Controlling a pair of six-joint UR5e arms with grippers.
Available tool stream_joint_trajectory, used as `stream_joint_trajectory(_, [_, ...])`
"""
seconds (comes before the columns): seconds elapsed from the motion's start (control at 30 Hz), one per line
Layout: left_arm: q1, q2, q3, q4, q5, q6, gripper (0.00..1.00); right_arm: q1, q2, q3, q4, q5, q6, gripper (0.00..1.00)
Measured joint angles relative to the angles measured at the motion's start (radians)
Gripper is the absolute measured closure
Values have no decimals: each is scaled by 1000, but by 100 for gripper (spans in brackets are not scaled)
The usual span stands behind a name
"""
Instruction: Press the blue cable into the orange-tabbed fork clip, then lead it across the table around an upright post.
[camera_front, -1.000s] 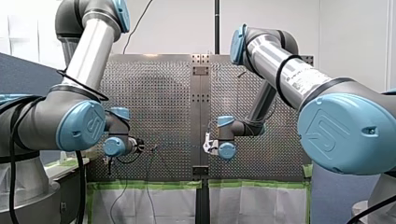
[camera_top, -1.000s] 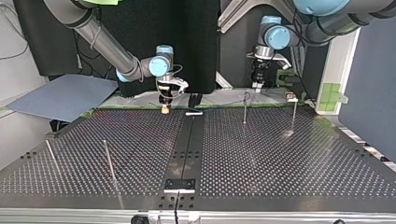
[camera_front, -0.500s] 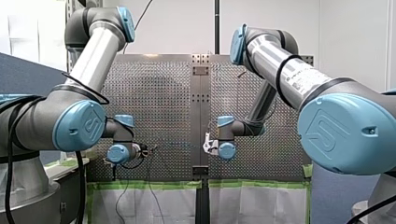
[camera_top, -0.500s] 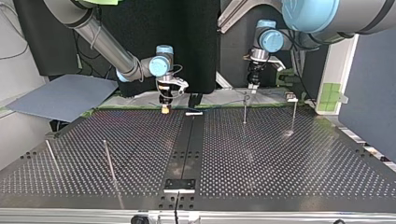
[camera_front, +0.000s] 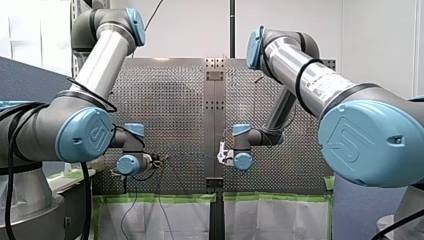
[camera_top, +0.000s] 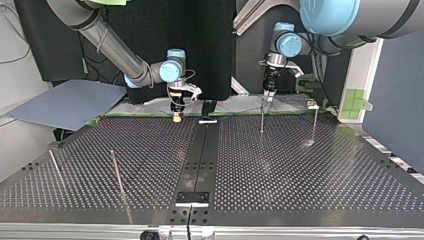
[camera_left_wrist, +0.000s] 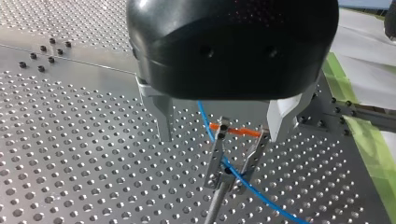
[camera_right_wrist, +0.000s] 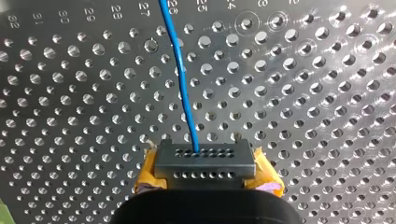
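Observation:
In the left wrist view my left gripper (camera_left_wrist: 222, 137) is open, its metal fingers (camera_left_wrist: 161, 119) standing on either side of the fork clip (camera_left_wrist: 219, 154) with its orange tab (camera_left_wrist: 238, 131). The blue cable (camera_left_wrist: 254, 189) runs between the clip's two prongs. In the top view my left gripper (camera_top: 269, 95) hangs just above that clip's post (camera_top: 262, 119). My right gripper (camera_right_wrist: 205, 161), with yellow pads, is shut on the blue cable (camera_right_wrist: 180, 70), which leads ahead over the perforated table. It stands low at the table's far edge (camera_top: 176, 116).
More upright posts stand on the table: one (camera_top: 314, 124) beside the clip, two (camera_top: 116, 172) (camera_top: 55, 167) at the top view's left. A small white piece (camera_top: 207, 121) lies on the middle strip. A blue-grey sheet (camera_top: 65, 102) lies off the table's far corner.
My left gripper has moved towards the top view's left and a little down, from behind the table's edge to over the fork clip. My right arm has stayed still.

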Motion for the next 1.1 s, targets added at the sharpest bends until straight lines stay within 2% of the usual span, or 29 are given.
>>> stream_joint_trajectory(0.3, [-4,-51,10,1,-5,7,0,-2,0,-1,4,-2,0,100])
stream_joint_trajectory(0.5, [-6,-54,18,19,-24,11,0,-2,0,-1,7,-2,0,100])
stream_joint_trajectory(0.77, [-6,-54,19,30,-25,10,0,-2,0,-1,7,-2,0,100])
stream_joint_trajectory(1.1, [-20,-54,26,-4,-13,42,0,-1,0,-1,7,-2,0,100])
